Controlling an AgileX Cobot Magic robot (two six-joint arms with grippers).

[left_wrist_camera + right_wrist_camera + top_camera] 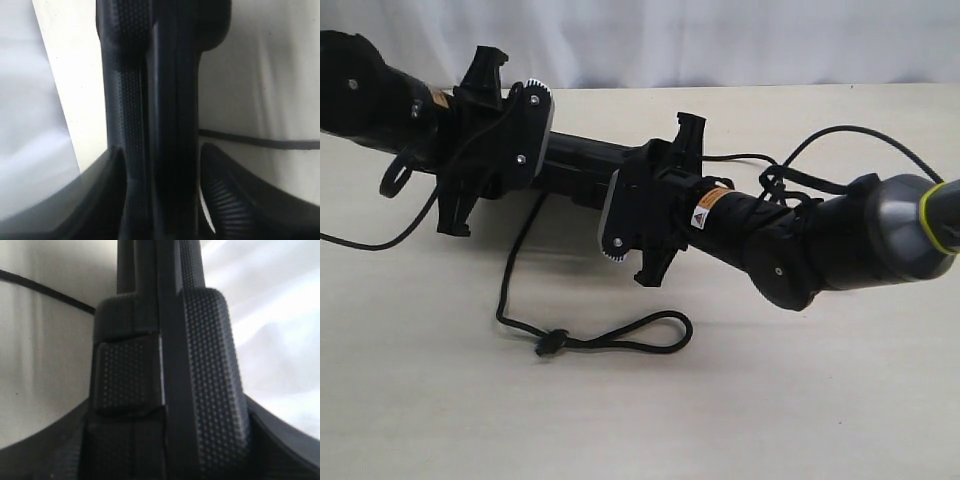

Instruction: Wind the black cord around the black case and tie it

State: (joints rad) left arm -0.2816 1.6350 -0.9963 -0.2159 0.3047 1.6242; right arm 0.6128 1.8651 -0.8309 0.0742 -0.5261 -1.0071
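The black case (582, 160) is held up above the table, spanned by both grippers. My left gripper (525, 140) straddles its left end. In the left wrist view the case (150, 100) runs between the fingers, and a pale sliver of table shows between it and one ribbed finger (235, 195), so this gripper (165, 200) is open. My right gripper (620, 215) clamps the right end. There the dimpled case (210, 355) fills the gap in the right gripper (165, 440) with no space on either side. The black cord (510, 285) trails from the case to a small knot (550, 343) and a loop (650, 333).
Thicker black arm cables (820, 140) arch over the right arm and lie at the left (380, 235). A white curtain (720, 40) hangs behind the beige table (770, 400). A thin black strand (260, 141) crosses the table past the case.
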